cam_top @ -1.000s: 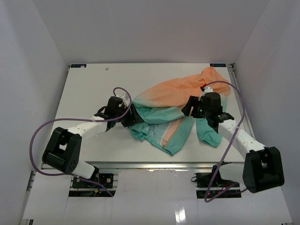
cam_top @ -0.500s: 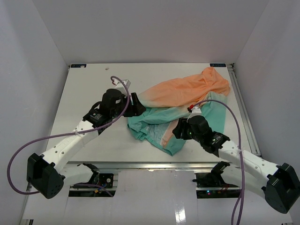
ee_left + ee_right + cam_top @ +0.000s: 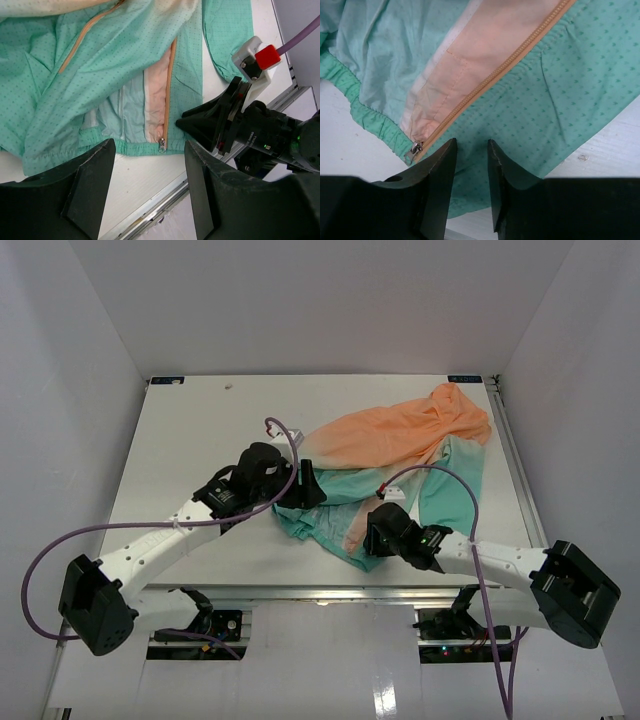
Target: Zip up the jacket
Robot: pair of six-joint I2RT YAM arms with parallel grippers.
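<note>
The jacket [image 3: 560,85] has its zipper pull [image 3: 414,149] just left of my right claw [image 3: 471,150] — narrowly parted, empty — with the zip [image 3: 495,75] running toward upper right. My left claw [image 3: 149,150] gapes wide, also empty.

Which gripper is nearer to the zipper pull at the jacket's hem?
Right. The right gripper is just beside the zipper pull; the left gripper is farther back, above the jacket.

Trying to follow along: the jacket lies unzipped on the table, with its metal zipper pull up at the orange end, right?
Not quite. The jacket does lie unzipped on the table, but the metal zipper pull sits down at the teal elastic hem, not the orange end. The right wrist view shows it.
</note>
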